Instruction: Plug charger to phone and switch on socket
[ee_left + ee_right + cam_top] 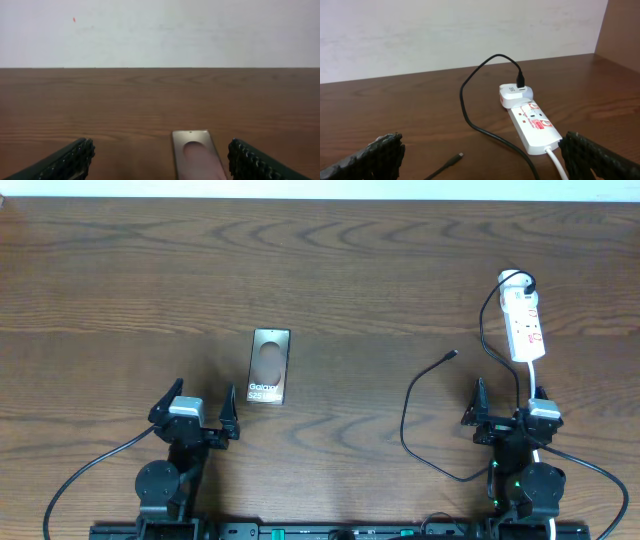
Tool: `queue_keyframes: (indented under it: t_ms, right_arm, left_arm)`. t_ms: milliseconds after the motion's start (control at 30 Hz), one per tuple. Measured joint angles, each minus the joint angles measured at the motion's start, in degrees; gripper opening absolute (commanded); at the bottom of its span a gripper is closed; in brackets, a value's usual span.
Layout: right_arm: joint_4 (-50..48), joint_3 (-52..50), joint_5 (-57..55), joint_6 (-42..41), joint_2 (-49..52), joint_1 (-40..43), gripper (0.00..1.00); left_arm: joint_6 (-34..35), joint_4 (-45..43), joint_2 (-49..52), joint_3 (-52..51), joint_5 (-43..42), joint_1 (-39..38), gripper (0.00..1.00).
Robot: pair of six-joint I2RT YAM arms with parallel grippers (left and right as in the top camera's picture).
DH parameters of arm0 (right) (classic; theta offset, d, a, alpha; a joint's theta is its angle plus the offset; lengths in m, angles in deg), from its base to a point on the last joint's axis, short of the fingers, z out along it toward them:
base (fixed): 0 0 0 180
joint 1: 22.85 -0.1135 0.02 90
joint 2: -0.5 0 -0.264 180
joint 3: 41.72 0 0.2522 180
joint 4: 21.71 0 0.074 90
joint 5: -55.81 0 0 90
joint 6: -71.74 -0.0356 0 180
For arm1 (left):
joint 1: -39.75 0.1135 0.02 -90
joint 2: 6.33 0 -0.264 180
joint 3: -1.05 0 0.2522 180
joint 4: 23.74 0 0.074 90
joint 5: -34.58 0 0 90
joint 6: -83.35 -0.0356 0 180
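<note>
The phone lies flat left of the table's middle, its screen showing a pale oval and "Galaxy" lettering; it also shows in the left wrist view. My left gripper is open and empty, just near and left of the phone. The charger cable curves from the socket to its plug tip, which lies loose on the table. The socket is a white power strip at the far right, with a white adapter plugged in. My right gripper is open and empty near it.
The socket's white lead runs back toward the right arm. A pale wall stands behind the table's far edge. A brown side panel stands at the right.
</note>
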Motion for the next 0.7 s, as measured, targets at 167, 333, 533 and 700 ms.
queue_keyframes:
  t_ms: [167, 333, 533, 700]
  right_arm:
    - [0.02, 0.0, 0.0, 0.0, 0.0, 0.0, 0.99]
    - [0.02, 0.0, 0.0, 0.0, 0.0, 0.0, 0.99]
    - [0.02, 0.0, 0.0, 0.0, 0.02, 0.0, 0.99]
    - [0.02, 0.0, 0.0, 0.0, 0.0, 0.0, 0.99]
  left_arm:
    - [2.93, 3.96, 0.02, 2.08, -0.59, 0.0, 0.88]
    - [4.55, 11.06, 2.6, 10.05, -2.75, 0.0, 0.88]
    - [5.49, 17.46, 11.19, 21.4, -3.45, 0.0, 0.88]
    - [5.53, 25.18, 22.32, 32.37, -4.68, 0.0, 0.88]
